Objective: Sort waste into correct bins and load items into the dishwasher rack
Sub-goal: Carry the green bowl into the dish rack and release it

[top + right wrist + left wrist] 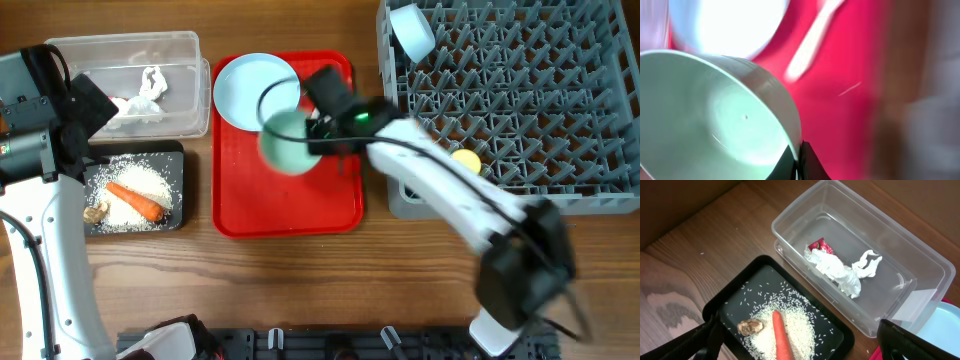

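Note:
My right gripper (315,135) is shut on the rim of the pale green bowl (288,142), held above the red tray; the bowl fills the right wrist view (715,120), jaws (800,160) pinching its rim. The light blue plate (255,88) and white spoon (812,35) lie on the tray. The grey rack (560,120) holds a light blue bowl (412,30) and a yellow cup (466,160). The clear tub (900,255) holds the tissue (842,270) and red wrapper (819,246). The black tray (737,300) holds rice (795,325), carrot (781,340) and a brown scrap (750,327). My left gripper (800,350) is open above it.
The flat red tray (290,205) sits mid-table between the bins and the rack. The rack's near wall (420,205) lies under my right arm. Dark fixtures (330,345) line the table's front edge.

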You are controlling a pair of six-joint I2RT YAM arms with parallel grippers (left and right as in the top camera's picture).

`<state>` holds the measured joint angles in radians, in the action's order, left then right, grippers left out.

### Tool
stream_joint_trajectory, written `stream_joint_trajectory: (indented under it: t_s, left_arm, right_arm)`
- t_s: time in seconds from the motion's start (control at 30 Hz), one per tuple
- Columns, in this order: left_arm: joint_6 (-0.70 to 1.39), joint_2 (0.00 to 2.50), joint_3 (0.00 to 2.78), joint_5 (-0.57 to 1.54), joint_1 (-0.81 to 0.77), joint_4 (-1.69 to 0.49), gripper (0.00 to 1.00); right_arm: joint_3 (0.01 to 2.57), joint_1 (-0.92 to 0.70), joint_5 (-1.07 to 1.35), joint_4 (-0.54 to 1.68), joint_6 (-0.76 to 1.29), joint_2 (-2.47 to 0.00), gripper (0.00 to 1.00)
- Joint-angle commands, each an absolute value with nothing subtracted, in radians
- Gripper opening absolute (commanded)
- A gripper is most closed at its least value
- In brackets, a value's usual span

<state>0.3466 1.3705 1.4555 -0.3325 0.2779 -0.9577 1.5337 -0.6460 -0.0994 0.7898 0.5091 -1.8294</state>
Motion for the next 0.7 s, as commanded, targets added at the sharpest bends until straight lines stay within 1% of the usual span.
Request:
stream_joint_trajectory:
  t_s: [0.0,0.07,0.13,0.2,0.33,0.37,0.43,0.53,0.67]
  left_arm:
    - [0.345,1.363,1.472,-0.345,0.284,-0.956,1.00]
    - [0.345,1.363,1.472,-0.345,0.284,-0.956,1.00]
    - [0.345,1.363,1.472,-0.345,0.284,-0.956,1.00]
    - [0.345,1.363,1.472,-0.345,0.284,-0.956,1.00]
    - [0.345,1.363,1.472,-0.345,0.284,-0.956,1.00]
    - [0.345,1.363,1.472,-0.346,0.284,-0.956,1.00]
    - [0.345,1.363,1.472,-0.346,0.284,-0.956,1.00]
    - [0.345,1.363,1.472,-0.345,0.284,-0.956,1.00]
    - [0.345,1.363,1.472,-0.345,0.284,-0.956,1.00]
  right_arm:
    - [1.575,-0.602,-0.783,0.813,0.429,-1.683,0.04]
    - [1.572,-0.580,-0.996,0.812,0.364,-1.678,0.04]
    - [1.550,-0.554,-1.114,0.799,0.328,-1.687,0.04]
    - [1.530,-0.510,-1.174,0.793,0.307,-1.718,0.04]
    - [1.529,-0.437,-1.195,0.781,-0.001,-1.832,0.04]
    - [1.529,-0.432,-1.254,0.772,-0.068,-1.866,0.04]
    - [1.529,-0.431,-1.336,0.725,-0.096,-1.905,0.04]
    - [1.529,-0.435,-1.279,0.668,-0.184,-1.939,0.04]
    - [1.527,-0.447,-1.204,0.670,-0.184,-1.942,0.04]
